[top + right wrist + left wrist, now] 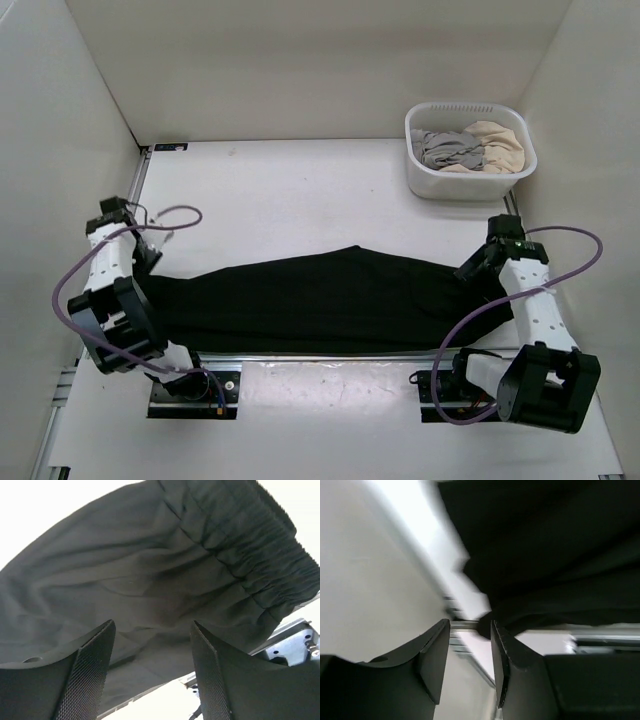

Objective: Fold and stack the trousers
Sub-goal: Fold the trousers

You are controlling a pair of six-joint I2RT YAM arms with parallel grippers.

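trousers (320,300): black, we see them laid lengthwise across the near worktop (300,190), running left to right between the two arms, already narrowed to a long band; near edge sits on the rail by the arm bases.
waistband: elastic, gathered, at the right end in the right wrist view; leg ends at the left, we judge.
left pincer (470,655): fingers a narrow gap apart, nothing clamped between them; a dark fold of cloth shows just beyond the tips. Touching or not, we cannot tell, view is blurred.
right pincer (152,650): spread wide, empty, poised over the cloth just below the waistband.
why so: we judge each arm is at one end so the two ends can be picked up together and the band folded end to end.
step: we judge lengthwise fold done, crosswise fold not yet; stacking not yet.
basket (470,185): white, far right on the worktop, well apart from the trousers, holds grey and beige garments; likely the supply of items.
cables: purple, looped off each arm, no snag seen.
writing: none readable, no brand or label on trousers or basket.
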